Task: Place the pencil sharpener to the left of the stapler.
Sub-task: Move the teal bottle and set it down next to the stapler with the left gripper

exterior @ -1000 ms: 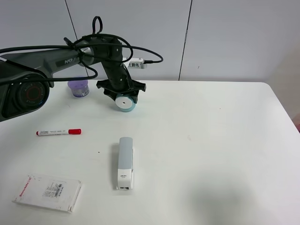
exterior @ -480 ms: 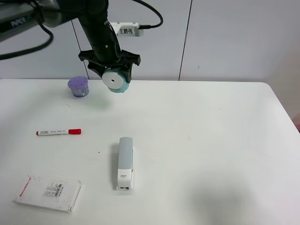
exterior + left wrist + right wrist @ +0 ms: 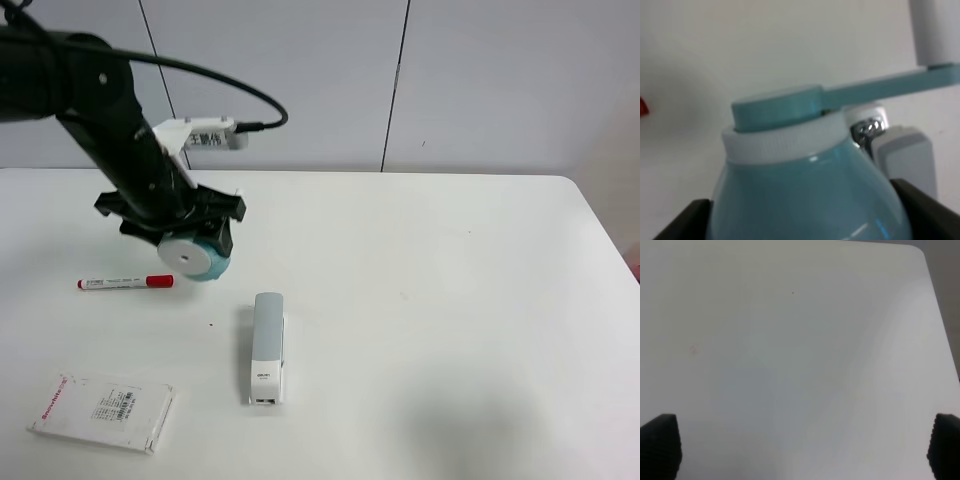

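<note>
The teal pencil sharpener with its white round face hangs above the table, held in my left gripper, which is shut on it. It is up and to the left of the stapler, a long grey-over-white body lying near the table's middle front. Close up in the left wrist view, the sharpener fills the picture, its teal crank arm pointing away with the stapler end beyond. My right gripper is open over bare table; only its two dark fingertips show.
A red-capped marker lies just left of the held sharpener. A flat white packet with red print sits at the front left. The white table stretches to the right.
My left arm has carried the sharpener from the back of the table, up and then forward and left, to a spot above the table beside the marker. The purple pot is now hidden behind the arm.
</note>
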You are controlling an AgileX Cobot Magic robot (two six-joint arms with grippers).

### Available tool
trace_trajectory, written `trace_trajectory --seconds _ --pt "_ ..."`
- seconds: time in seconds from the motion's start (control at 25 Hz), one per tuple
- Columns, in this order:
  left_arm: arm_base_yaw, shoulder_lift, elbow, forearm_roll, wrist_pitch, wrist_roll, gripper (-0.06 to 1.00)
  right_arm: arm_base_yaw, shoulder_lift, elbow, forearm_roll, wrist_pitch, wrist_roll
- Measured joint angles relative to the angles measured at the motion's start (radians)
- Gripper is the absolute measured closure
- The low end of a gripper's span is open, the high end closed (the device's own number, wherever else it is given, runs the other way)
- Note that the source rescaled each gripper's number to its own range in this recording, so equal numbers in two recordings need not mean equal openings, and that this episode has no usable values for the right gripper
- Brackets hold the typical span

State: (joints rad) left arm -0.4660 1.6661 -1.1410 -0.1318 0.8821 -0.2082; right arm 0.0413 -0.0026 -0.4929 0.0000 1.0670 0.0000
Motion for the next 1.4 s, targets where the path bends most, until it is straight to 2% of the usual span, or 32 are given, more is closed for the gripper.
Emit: trace_trajectory --seconds 0.16,0.32,0.52,0.76,1.04,1.4 --pt "0.0 -0.026 0.183 0.005 -0.108 0.0 0.92 0.0 0.0 0.0 0.0 0.0 0.0" --pt "-0.001 -0.03 0.28 0.008 -0.216 0.0 0.92 0.0 0.0 0.0 0.0 0.0 0.0" --pt "-0.005 -0.034 0.363 0.008 -0.299 0.0 0.92 0.0 0.0 0.0 0.0 0.0 0.0" --pt "-0.06 -0.034 0.39 -0.009 -0.374 -0.007 0.92 0.0 0.0 0.0 0.0 0.0 0.0" --pt "-0.064 0.001 0.391 -0.012 -0.411 -0.054 0.92 0.0 0.0 0.0 0.0 0.0 0.0" --pt "-0.064 0.06 0.392 -0.012 -0.438 -0.059 0.92 0.0 0.0 0.0 0.0 0.0 0.0"
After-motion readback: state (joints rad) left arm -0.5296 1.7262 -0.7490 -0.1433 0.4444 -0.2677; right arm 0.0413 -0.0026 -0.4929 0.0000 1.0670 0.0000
